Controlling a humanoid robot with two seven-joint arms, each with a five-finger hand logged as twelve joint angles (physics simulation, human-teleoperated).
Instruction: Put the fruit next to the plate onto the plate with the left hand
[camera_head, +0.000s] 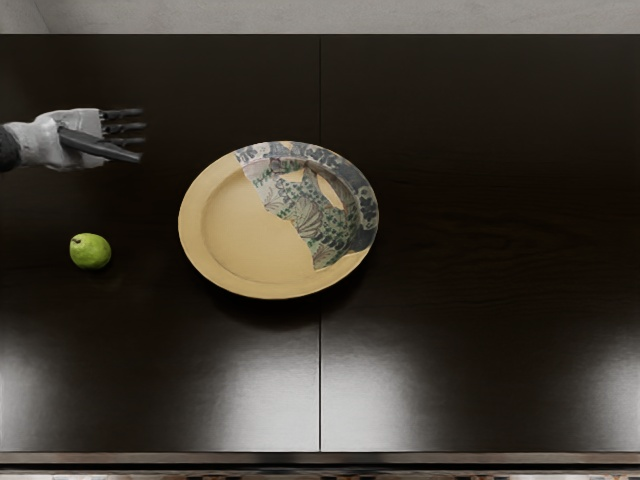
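Observation:
A small green fruit (90, 251) lies on the dark table to the left of the plate. The plate (235, 235) is round and tan, with a blue-green patterned patch on its upper right part, and nothing lies on it. My left hand (125, 135) reaches in from the left edge, above and behind the fruit and well apart from it. Its dark fingers (122, 128) are stretched out straight toward the right and hold nothing. No right arm shows.
The dark glossy table (450, 300) fills the view, with a thin seam running down its middle. Its front edge runs along the bottom of the picture and its back edge along the top.

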